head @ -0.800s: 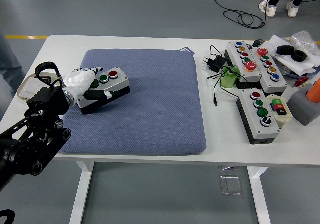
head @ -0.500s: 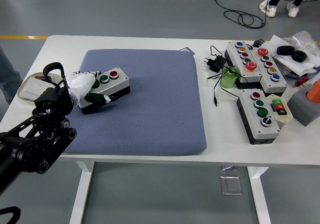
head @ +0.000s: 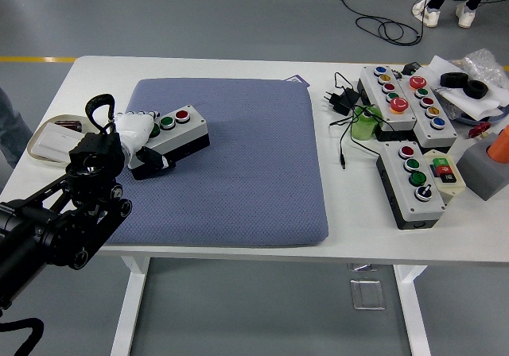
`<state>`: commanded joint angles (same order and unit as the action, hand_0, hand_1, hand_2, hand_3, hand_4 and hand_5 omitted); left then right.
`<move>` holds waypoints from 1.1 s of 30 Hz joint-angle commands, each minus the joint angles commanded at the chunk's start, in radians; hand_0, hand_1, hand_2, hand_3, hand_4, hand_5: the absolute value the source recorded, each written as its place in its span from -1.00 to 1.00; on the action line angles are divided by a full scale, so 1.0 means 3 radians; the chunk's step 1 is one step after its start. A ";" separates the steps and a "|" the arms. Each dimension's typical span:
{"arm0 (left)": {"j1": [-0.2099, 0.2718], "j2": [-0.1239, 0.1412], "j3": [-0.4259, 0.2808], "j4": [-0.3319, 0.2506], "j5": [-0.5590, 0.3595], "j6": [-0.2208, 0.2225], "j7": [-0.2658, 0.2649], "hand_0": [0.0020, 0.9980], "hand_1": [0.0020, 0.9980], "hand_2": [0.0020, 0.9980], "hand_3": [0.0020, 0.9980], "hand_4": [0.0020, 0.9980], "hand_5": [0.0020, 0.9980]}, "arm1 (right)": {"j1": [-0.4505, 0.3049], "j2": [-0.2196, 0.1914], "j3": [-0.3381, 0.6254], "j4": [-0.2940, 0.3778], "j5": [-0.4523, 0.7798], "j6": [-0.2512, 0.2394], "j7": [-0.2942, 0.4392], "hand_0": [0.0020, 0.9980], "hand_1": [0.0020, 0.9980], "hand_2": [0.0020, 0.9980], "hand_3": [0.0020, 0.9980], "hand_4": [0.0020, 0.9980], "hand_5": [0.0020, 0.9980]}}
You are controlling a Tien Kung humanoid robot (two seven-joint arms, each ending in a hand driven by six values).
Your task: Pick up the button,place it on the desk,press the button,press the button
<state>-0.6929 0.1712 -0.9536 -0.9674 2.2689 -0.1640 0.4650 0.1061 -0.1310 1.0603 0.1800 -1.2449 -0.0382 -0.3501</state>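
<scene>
From my remote station: my black left arm reaches in from the near left, its white-gloved left hand (head: pixel 134 132) with fingers open around the left end of a grey 3-button control box with a black base (head: pixel 169 139), two green and one red button on top. The box sits on the left part of the blue-grey quilted pad (head: pixel 238 173) covering the white table (head: pixel 238 68). Far right, 3 more grey button boxes (head: pixel 409 133) lie among black cables.

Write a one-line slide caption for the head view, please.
Left hand reaches around a grey button box on the blue pad.
</scene>
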 joint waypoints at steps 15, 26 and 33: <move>-0.0033 -0.0036 0.0080 0.0142 0.0000 0.0103 0.0044 -0.17 -0.11 -0.20 0.73 0.45 -0.66 | 0.0003 -0.0002 -0.0027 0.0000 -0.0029 0.0007 0.0007 0.34 0.30 0.43 0.20 -0.22 -0.51; -0.0058 -0.0055 0.0099 0.0275 0.0000 0.0317 -0.0084 -0.32 -0.47 -0.58 -0.22 0.03 -1.00 | -0.0007 -0.0001 -0.0024 0.0000 -0.0042 0.0008 0.0003 0.33 0.30 0.43 0.20 -0.22 -0.51; -0.0019 -0.0019 0.0043 0.0252 0.0000 0.0439 -0.0134 -0.43 -0.68 -0.75 -0.57 -0.47 -1.00 | -0.0025 -0.0004 -0.0029 0.0000 -0.0045 0.0011 0.0001 0.33 0.30 0.43 0.20 -0.22 -0.51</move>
<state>-0.6986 0.1655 -0.9407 -0.8917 2.2689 -0.0323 0.4249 0.0986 -0.1323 1.0515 0.1800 -1.2584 -0.0349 -0.3498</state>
